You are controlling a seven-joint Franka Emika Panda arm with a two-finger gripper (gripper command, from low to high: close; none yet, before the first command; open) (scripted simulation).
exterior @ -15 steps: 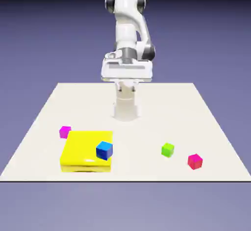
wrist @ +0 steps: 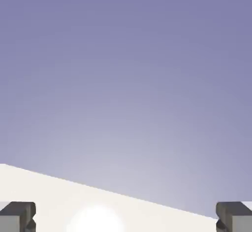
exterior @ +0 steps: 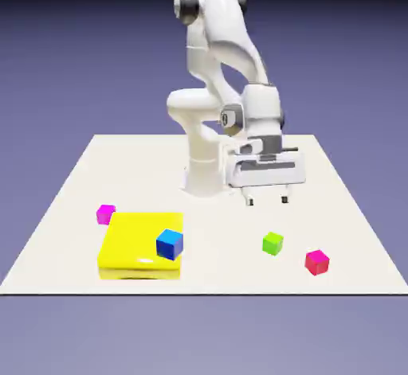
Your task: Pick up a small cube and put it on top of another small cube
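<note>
The small crimson cube (exterior: 316, 262) rests near the table's front edge at the exterior view's right. Just left of it and slightly farther back sits the small lime-green cube (exterior: 272, 243). My gripper (exterior: 268, 200) hangs open above the table, behind both cubes and a little left of the crimson one, with nothing between its fingers. In the hand view the two grey fingertips (wrist: 17, 215) stand wide apart at the bottom corners; only bare table and backdrop show, and neither cube is in that view.
A flat yellow slab (exterior: 137, 248) lies front left with a blue cube (exterior: 169, 243) on its right part. A purplish magenta cube (exterior: 105, 213) sits beside the slab's far left corner. The robot base (exterior: 203, 170) stands at the back middle.
The arm has swung down and toward the exterior view's right, bringing the hand from high near the base to low over the table behind the green cube. The cubes have not moved.
</note>
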